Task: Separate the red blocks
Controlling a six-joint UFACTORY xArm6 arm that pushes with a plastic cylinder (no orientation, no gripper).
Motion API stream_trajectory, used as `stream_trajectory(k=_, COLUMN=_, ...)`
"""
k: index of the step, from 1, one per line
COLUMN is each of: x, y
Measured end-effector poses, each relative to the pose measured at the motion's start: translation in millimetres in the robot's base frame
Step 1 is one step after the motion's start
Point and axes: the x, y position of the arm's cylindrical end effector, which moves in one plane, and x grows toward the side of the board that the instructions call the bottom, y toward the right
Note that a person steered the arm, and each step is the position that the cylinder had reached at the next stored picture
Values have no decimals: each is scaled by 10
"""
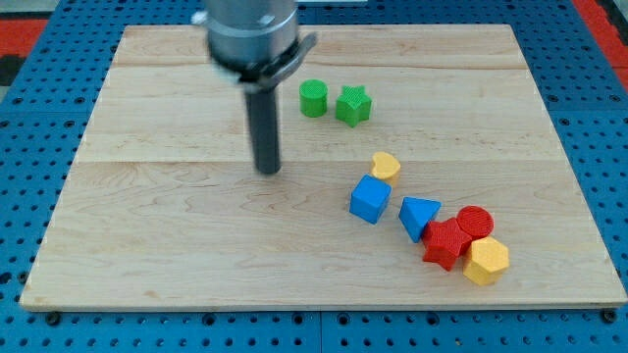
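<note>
Two red blocks touch each other at the view's lower right: a red cylinder (476, 222) and a red star-shaped block (444, 243) just below and left of it. A blue triangle (419, 216) sits against the red star's upper left, and a yellow hexagon (486, 261) touches the reds from the lower right. My tip (268, 171) rests on the board near the middle, well to the left of the red blocks and apart from every block.
A blue cube (369, 199) and a yellow heart-shaped block (386, 166) lie between my tip and the red blocks. A green cylinder (313, 99) and a green star (353, 106) sit near the top centre. The wooden board (147, 245) is edged by blue pegboard.
</note>
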Motion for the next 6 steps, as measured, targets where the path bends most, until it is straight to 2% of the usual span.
stream_trajectory(k=1, x=1109, y=503)
stream_trajectory(k=2, x=1275, y=907)
stream_trajectory(k=3, x=1273, y=1189)
stream_trajectory(k=4, x=1271, y=2619)
stream_trajectory(k=5, x=1192, y=3461)
stream_trajectory(k=6, x=938, y=2924)
